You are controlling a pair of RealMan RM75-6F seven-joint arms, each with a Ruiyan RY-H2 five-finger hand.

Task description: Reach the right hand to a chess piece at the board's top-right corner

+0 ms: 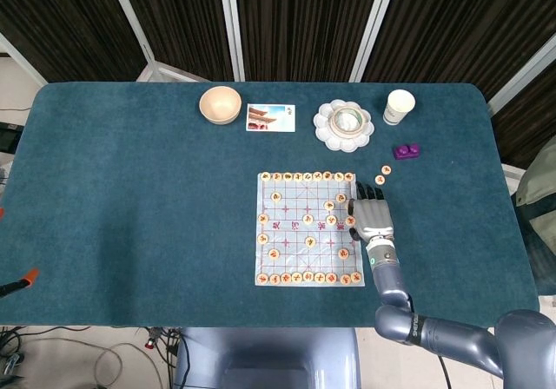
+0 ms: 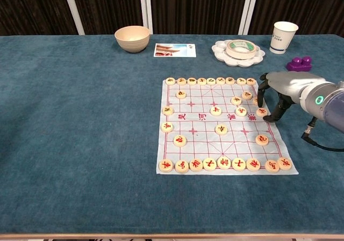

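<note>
My right robot hand [image 2: 277, 93], fingers apart and empty, rests right of centre, short of the round tan corner chess piece [image 2: 251, 81].

Right hand [image 2: 277, 90] arched over chess board [image 2: 220, 123] right edge, fingertips down beside pieces, holding nothing. Corner piece [image 2: 251, 82] just left of hand. Bowl [image 2: 132, 38] far behind board.

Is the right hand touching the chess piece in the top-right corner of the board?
Apart. In the chest view the right hand stands with its fingertips down nearer along the board's right edge, and bare board shows between them and the corner piece.
</note>
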